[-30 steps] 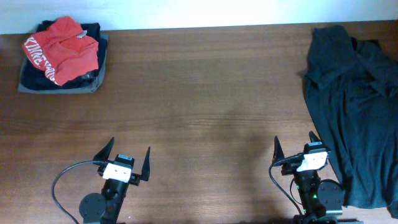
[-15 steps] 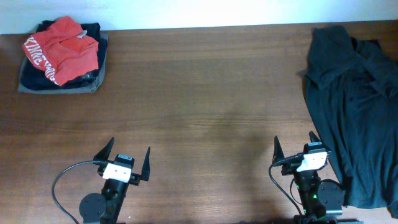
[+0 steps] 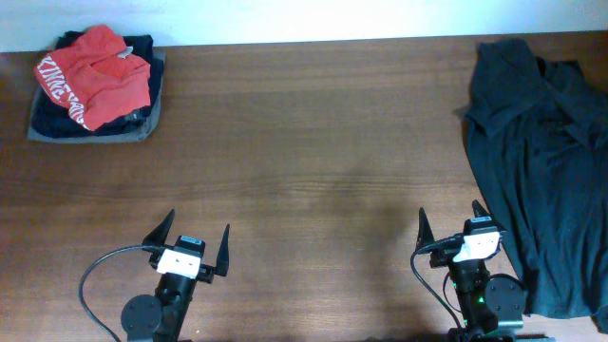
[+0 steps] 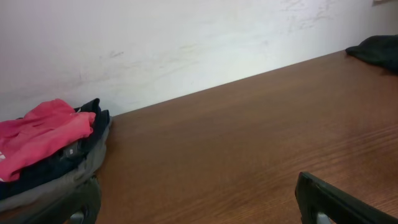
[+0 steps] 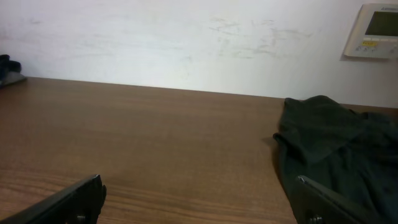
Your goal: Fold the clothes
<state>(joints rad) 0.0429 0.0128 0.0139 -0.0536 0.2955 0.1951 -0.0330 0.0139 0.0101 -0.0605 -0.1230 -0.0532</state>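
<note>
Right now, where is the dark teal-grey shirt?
Overhead view: the dark teal-grey shirt lies crumpled on the table's right side, beside the open right gripper, far from the clothes pile at far left.

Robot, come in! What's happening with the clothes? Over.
Left gripper open, right gripper open, both empty. Crumpled dark teal-grey shirt beside right gripper, not gripped. Folded pile with red top far left, out of the way.

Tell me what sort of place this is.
Probably an indoor lab or workroom: a wooden table against a plain white wall, a control panel on that wall, a folded clothes pile and a loose dark shirt.
</note>
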